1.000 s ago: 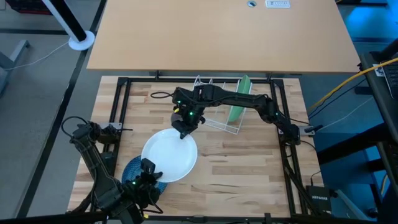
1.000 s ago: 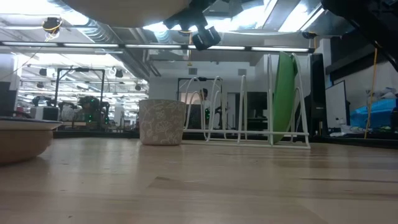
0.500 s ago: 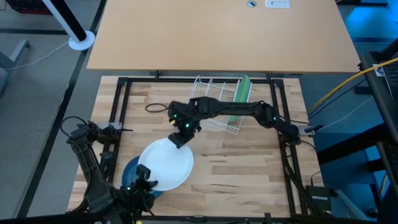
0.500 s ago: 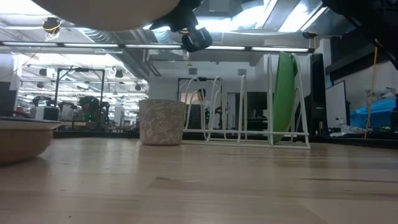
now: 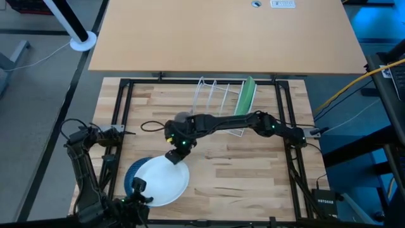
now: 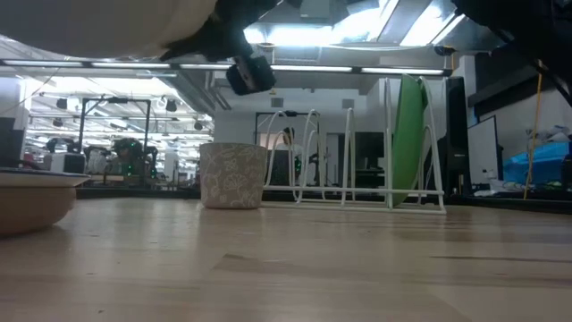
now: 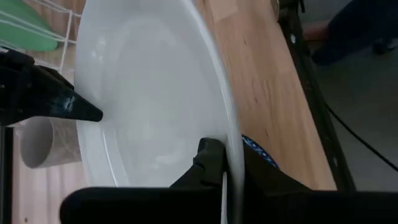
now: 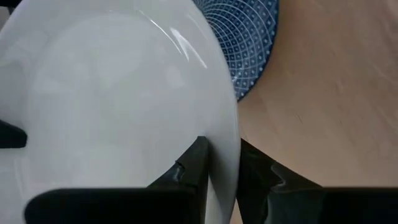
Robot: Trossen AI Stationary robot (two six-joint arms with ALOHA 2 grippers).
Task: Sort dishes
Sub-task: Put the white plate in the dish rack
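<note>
White plate [image 5: 161, 181], pinched at opposite rims by both arms' fingers, hangs over the blue plate [image 5: 131, 179], grey cup [image 6: 232, 175] nearby.

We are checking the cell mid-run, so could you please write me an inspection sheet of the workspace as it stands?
Surface: wooden table, bare at right.
Job's things: white plate held at opposite rim points by both grippers, above the dark blue plate; green plate upright in the white wire rack.
Clutter: small grey cup beside the rack.
Grippers: left gripper shut on the white plate's rim; right gripper straddles its rim.
Cables: black cable by the right arm; yellow cable off-table.
Surroundings: second tabletop behind.
</note>
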